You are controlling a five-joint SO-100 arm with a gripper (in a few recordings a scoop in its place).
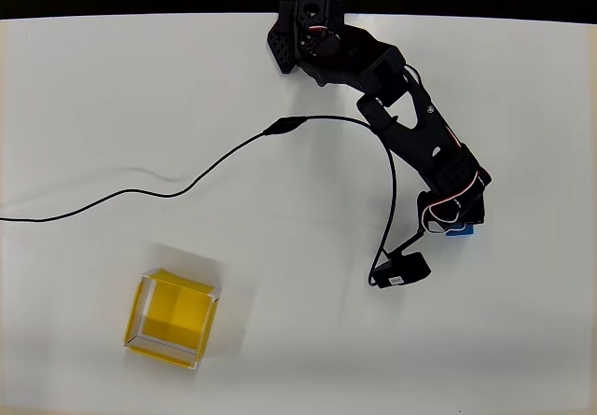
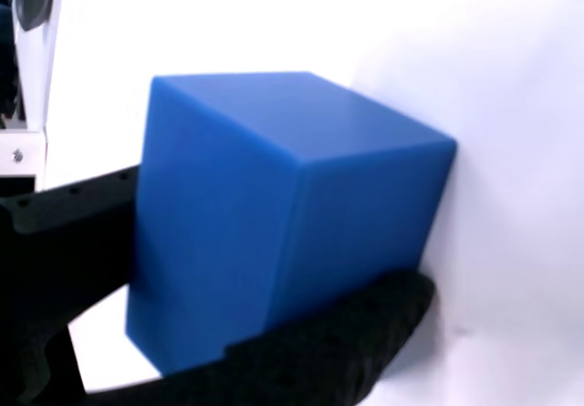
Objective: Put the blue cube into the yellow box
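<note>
On the worktop (image 1: 522,340) at right, your pincer (image 2: 274,333) is clamped on the blue cube (image 2: 274,214), well apart from the yellow box (image 1: 173,317).

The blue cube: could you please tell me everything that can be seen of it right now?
The blue cube is a solid bright-blue block with plain, smooth, slightly glossy faces and crisp edges, plastic by its look. In the wrist view it sits tilted between the black fingers of the gripper, which press against its sides. In the overhead view a small blue corner shows under the arm's end, right of centre, far from the yellow box.
</note>
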